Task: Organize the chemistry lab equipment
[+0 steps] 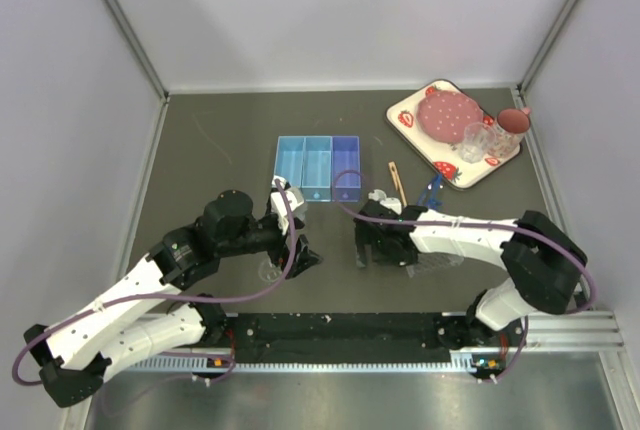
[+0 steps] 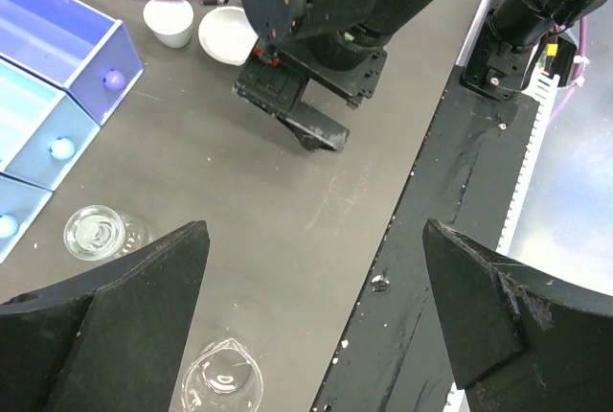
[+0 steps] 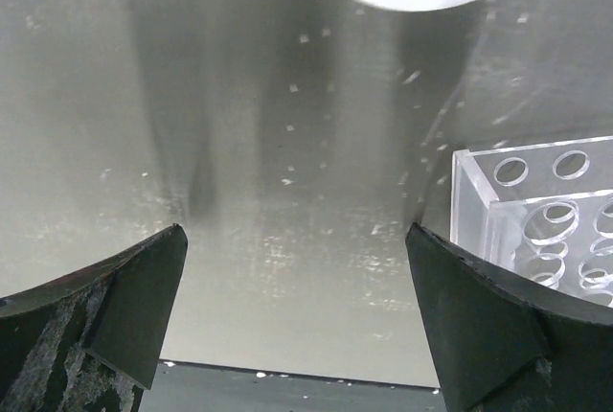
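Overhead view of a dark table [image 1: 230, 140] with my two arms reaching in from the near edge. My left gripper [image 2: 311, 259] hangs with its jaws spread wide and nothing between them but bare table. My right gripper [image 3: 297, 240] is also spread wide and empty, low over the surface. The task's thing nearest to me is a small clear round dish [image 2: 225, 380]. In my left wrist view it sits at the bottom edge, just inside my left finger [image 2: 124, 326] and back toward my wrist. From above it lies just left of that gripper's tips and a little nearer the table edge. It is round, so no long axis matters. I judge the left arm must draw back before it can close on it. A second clear dish [image 2: 96, 232] lies farther away, toward the blue three-compartment bin [image 1: 318, 165] at the far centre. The clear well rack [image 3: 536, 225] lies just right of my right finger [image 3: 498, 326], apart from it, and partly hidden under my right forearm from above. The thin wooden tongs [image 1: 397, 182] lie beyond my right arm, long axis running near to far. The strawberry-print tray [image 1: 400, 115] sits at the far right.
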